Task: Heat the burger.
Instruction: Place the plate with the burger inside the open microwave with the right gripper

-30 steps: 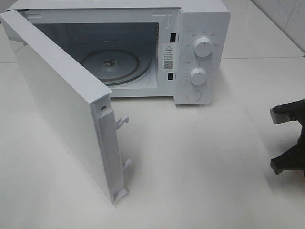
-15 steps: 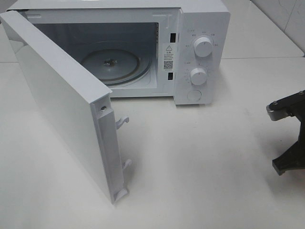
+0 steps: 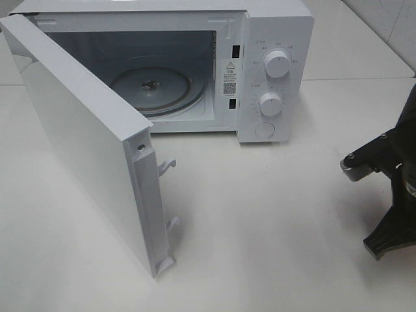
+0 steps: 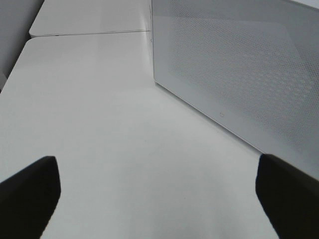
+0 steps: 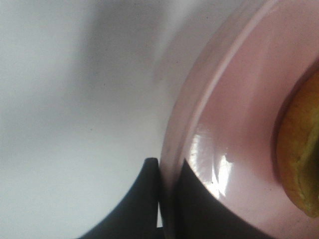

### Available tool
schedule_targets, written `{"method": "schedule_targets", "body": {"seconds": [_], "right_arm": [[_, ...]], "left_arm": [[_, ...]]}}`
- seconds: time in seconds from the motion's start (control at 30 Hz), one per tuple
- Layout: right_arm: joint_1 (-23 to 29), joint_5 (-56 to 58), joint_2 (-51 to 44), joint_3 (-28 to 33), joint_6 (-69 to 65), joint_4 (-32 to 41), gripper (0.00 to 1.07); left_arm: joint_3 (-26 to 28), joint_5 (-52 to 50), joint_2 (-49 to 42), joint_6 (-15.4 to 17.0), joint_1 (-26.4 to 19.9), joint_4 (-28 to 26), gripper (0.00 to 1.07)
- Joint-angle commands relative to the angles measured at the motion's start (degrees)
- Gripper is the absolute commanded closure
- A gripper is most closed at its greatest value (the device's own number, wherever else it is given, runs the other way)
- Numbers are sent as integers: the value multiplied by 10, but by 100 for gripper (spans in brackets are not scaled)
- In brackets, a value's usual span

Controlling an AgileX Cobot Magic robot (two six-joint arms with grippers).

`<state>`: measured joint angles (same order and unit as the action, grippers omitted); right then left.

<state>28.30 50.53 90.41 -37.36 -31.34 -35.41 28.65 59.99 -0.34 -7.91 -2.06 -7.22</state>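
Burger [image 5: 301,154], pink plate [image 5: 234,99]: right wrist only

The white table [image 3: 273,221] carries a white microwave [image 3: 286,32] standing toward its far edge, with its door [image 3: 78,130] swung open toward the near-left corner.

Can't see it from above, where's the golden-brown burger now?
Only the right wrist view shows the burger, on the glossy pink plate whose rim the right tool pinches.
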Motion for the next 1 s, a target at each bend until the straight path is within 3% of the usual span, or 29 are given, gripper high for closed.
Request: {"method": "schedule_targets", "body": {"seconds": [0.03,0.67,1.0], "right_arm": [[18,40,-4,1,-4,-27,107],[149,98,-97,3,7,-26,106],[229,96,-154,48,4,-26,106]], "left_arm": [[-2,-5,-10,0,-1,2,7],[-2,-5,-10,0,-1,2,7],[-2,-5,-10,0,-1,2,7]]}}
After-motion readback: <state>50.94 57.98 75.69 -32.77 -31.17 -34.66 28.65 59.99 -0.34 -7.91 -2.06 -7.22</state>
